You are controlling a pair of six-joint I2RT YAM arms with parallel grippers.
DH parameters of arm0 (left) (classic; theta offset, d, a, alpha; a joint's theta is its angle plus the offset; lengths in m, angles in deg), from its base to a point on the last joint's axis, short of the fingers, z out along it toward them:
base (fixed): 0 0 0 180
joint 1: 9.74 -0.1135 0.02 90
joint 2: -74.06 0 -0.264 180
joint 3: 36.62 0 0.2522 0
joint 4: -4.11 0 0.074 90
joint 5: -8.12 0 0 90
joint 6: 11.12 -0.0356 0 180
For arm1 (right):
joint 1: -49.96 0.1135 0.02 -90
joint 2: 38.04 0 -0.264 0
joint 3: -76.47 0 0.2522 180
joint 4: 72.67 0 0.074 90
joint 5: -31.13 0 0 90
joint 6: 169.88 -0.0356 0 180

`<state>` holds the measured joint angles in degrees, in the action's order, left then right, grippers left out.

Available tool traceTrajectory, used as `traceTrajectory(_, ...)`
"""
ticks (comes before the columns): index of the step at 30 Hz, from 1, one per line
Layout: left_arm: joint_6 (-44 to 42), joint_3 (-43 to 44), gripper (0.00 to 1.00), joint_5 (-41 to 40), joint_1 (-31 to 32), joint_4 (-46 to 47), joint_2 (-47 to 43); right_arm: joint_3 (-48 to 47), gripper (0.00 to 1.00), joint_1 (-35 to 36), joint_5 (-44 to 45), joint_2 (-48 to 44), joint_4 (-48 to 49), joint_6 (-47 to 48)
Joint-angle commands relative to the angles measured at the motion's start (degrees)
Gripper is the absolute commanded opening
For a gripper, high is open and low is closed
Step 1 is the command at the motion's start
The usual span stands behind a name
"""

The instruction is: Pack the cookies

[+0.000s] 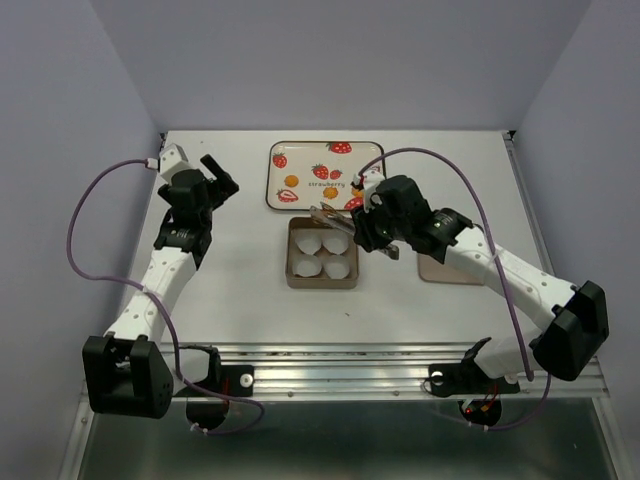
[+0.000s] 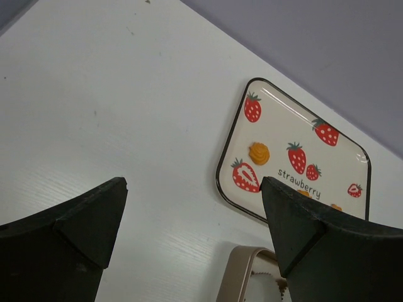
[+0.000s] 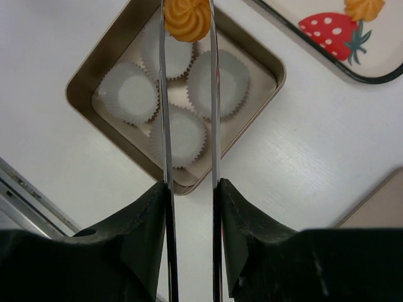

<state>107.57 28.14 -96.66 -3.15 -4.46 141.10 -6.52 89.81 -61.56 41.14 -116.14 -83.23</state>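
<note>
My right gripper point(image 3: 192, 189) is shut on metal tongs point(image 3: 214, 113). The tong tips pinch one orange-yellow cookie point(image 3: 187, 17) above the brown square tin point(image 3: 82, 78), which holds four white paper cups point(image 3: 131, 92). In the top view the right gripper point(image 1: 364, 222) is at the tin's point(image 1: 293, 262) far right corner. Other cookies lie on the strawberry tray point(image 1: 300, 150); one point(image 1: 291, 181) is at its left and also shows in the left wrist view point(image 2: 259, 153). My left gripper point(image 1: 215, 180) is open and empty above bare table, left of the tray point(image 2: 277, 119).
A flat tan lid point(image 1: 445, 270) lies on the table right of the tin, partly under my right arm; its corner shows in the right wrist view point(image 3: 378, 211). The tin's corner point(image 2: 234, 277) shows between my left fingers.
</note>
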Motion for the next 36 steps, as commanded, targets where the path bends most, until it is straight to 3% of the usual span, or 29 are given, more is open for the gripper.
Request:
traceTrajectory(1, 0.84, -2.04, 0.99, 2.48, 0.88, 1.14, -3.94, 1.82, 0.41, 2.24, 2.44, -2.97, -1.31, -2.88)
traceTrajectory(8, 0.84, -3.98, 0.99, 2.74, 2.2, 0.35, -6.93, 3.75, 0.42, 5.32, 9.9, -2.89, -3.86, -4.55)
traceTrajectory(36, 0.41, -3.19, 0.99, 3.62, 2.55, 0.43, -8.25, 0.77, 0.46, 5.32, 12.19, 4.32, -4.47, -2.71)
